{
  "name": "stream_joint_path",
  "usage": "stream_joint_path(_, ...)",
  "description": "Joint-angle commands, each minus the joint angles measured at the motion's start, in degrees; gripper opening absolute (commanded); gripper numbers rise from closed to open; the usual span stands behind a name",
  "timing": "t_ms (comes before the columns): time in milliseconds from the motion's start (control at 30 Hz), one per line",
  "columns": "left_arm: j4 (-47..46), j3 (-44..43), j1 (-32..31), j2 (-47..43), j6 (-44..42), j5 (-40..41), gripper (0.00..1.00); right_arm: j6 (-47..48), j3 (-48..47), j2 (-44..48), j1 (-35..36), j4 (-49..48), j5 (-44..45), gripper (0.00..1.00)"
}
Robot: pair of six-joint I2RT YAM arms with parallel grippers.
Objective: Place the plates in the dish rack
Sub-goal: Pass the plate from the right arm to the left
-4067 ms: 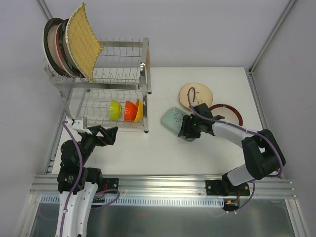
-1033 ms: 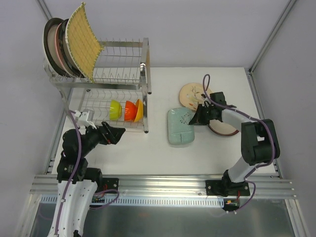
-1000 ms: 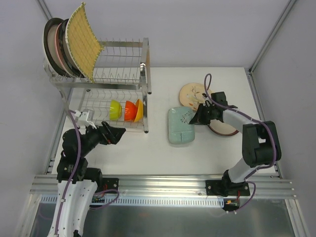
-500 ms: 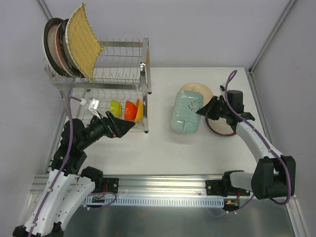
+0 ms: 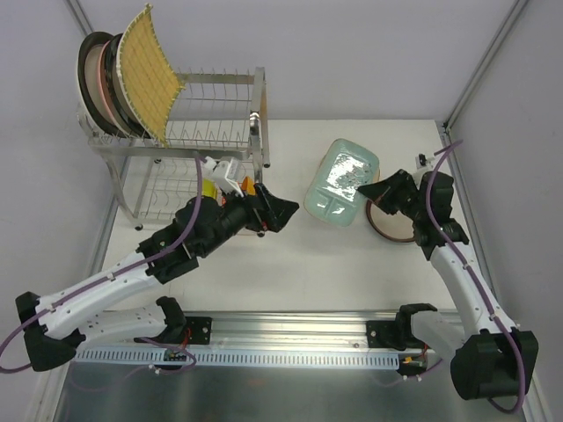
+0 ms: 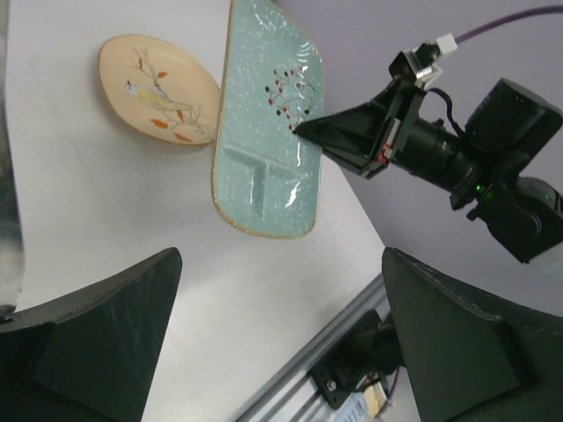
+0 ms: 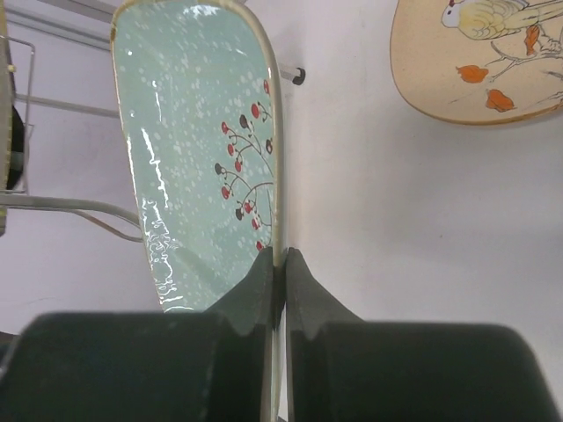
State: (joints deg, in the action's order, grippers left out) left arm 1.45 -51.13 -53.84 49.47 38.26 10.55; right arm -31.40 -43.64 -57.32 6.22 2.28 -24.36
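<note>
My right gripper (image 5: 371,190) is shut on the right rim of the pale teal rectangular dish (image 5: 343,184), which hangs tilted above the table. The wrist view shows its jaws (image 7: 280,264) pinching the dish's (image 7: 207,167) thin edge. My left gripper (image 5: 287,211) is open with nothing in it, just left of the dish, which lies ahead of it (image 6: 268,132). The silver wire dish rack (image 5: 220,132) stands at back left. Its top tier holds upright round plates (image 5: 97,83) and the yellow woven square (image 5: 149,75). The beige floral plate (image 6: 158,88) lies flat behind the dish. A red-rimmed plate (image 5: 393,230) lies under my right arm.
Small coloured bowls (image 5: 248,185) sit in the rack's lower tier, partly hidden by my left arm. The rack's corner post (image 5: 260,167) stands close behind my left gripper. Grey walls close in the table at the back and both sides.
My right gripper has raised the teal dish off the table, tilting it and carrying it back and right. My left arm has swung right, past the rack's front, toward the dish.
</note>
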Motion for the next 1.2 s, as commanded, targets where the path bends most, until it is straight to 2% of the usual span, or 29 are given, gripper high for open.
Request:
stream_joint_path(0, -8.29, -4.32, -4.94, 3.95, -3.81, 14.13, 0.99, -9.98, 0.74, 4.23, -0.51, -13.33, -1.31, 0.01)
stream_joint_path(67, -10.93, -4.24, -6.09, 6.67, -3.89, 17.73, 0.99, -14.55, 3.02, 5.81, -0.42, -16.42, -0.69, 0.01)
stream_joint_path(233, -18.84, -4.59, -8.55, 11.87, -5.56, 21.00, 0.99, -22.73, 5.22, 6.34, -0.42, -25.12, -0.95, 0.01)
stream_joint_path(367, -20.35, -7.66, -9.61, 17.31, -8.72, 22.76, 0.98, -29.49, 6.81, 6.34, 0.19, -32.15, -0.69, 0.01)
stream_joint_path(567, -25.43, -9.42, -9.79, 22.15, -10.31, 23.20, 0.94, -34.07, 8.65, 6.08, 2.48, -37.60, 1.42, 0.01)
stream_joint_path(700, -29.13, -9.51, -9.79, 24.26, -11.01, 23.21, 0.86, -36.18, 10.24, 6.08, 3.45, -40.94, 2.91, 0.01)
stream_joint_path(1167, -35.37, -10.21, -11.11, 29.54, -13.04, 25.39, 0.67, -38.92, 11.82, 6.26, 5.20, -44.03, 5.81, 0.01)
